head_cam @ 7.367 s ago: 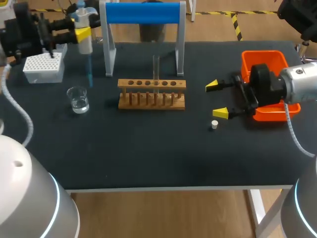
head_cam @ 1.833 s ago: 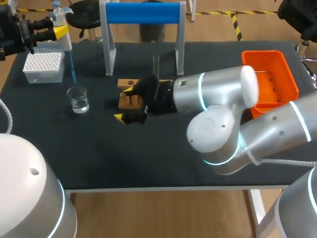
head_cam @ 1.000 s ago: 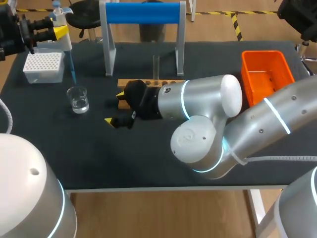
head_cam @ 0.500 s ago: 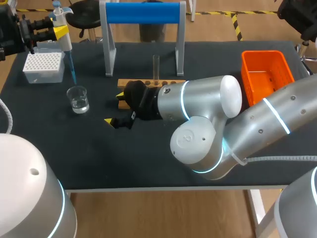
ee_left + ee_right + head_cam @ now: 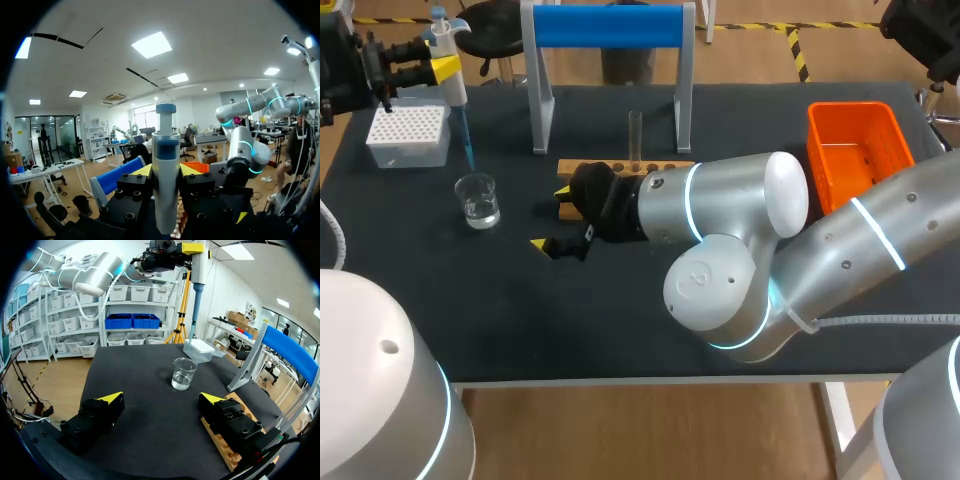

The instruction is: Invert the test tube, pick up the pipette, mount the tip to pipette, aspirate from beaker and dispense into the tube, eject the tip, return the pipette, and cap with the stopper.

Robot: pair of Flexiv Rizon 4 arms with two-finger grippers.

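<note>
Head view: left gripper (image 5: 432,62) sits in the upper left corner of the frame, clamped on the pipette (image 5: 448,75), which hangs upright. The left wrist view shows it clearly, one yellow-tipped finger pressed on each side of the pipette body. A blue tip (image 5: 465,140) is mounted on the pipette's lower end. It points down between the tip box (image 5: 408,135) and the beaker (image 5: 478,200); cannot tell if it is right over the beaker. The beaker stands at mid left on the table (image 5: 620,320) with some clear liquid in it, nothing touching it.

The right arm comes in from the right edge and reaches past the middle. The right gripper (image 5: 552,218) is left of centre, low over the table, its fingers spread wide with nothing between them. One yellow tip is at the left end of the wooden rack (image 5: 665,168), the other nearer the lower edge of the frame on bare table. In the right wrist view the beaker is ahead of the spread fingers and well apart from them, with the rack just beside one finger.

The test tube (image 5: 635,135) stands upright in the rack at upper centre; cannot tell which end is up. Most of the rack is hidden by the right arm. The blue stand (image 5: 610,25) is behind the rack at top centre. The orange bin (image 5: 855,145) is at upper right.
</note>
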